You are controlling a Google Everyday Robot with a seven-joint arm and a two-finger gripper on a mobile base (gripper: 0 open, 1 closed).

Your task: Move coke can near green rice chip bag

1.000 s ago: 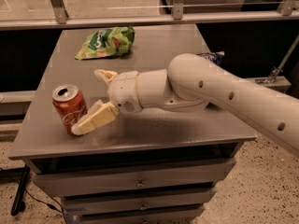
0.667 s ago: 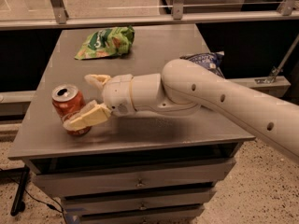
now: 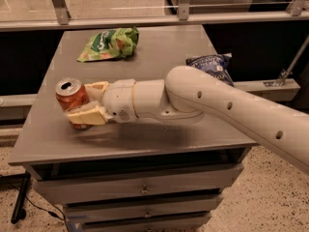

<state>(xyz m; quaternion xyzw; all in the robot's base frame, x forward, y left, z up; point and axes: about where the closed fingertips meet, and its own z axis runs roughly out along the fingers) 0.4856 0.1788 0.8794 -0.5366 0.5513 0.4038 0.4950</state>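
Observation:
The coke can (image 3: 69, 94) is red-orange with a silver top and stands near the table's front left. My gripper (image 3: 83, 101) reaches in from the right, and its cream fingers (image 3: 86, 115) sit on either side of the can, not yet closed against it. The can rests on the table. The green rice chip bag (image 3: 109, 43) lies wrinkled at the back left of the table, well behind the can and apart from it.
A dark blue chip bag (image 3: 212, 65) lies at the table's right edge, partly behind my arm (image 3: 227, 105). The grey table (image 3: 159, 47) has drawers below. A metal railing (image 3: 145, 21) runs behind it. The floor drops away on the left and right.
My gripper has moved left to the can, and the fingers now have it between them; they have drawn closer together. The arm has shifted left, uncovering the blue bag.

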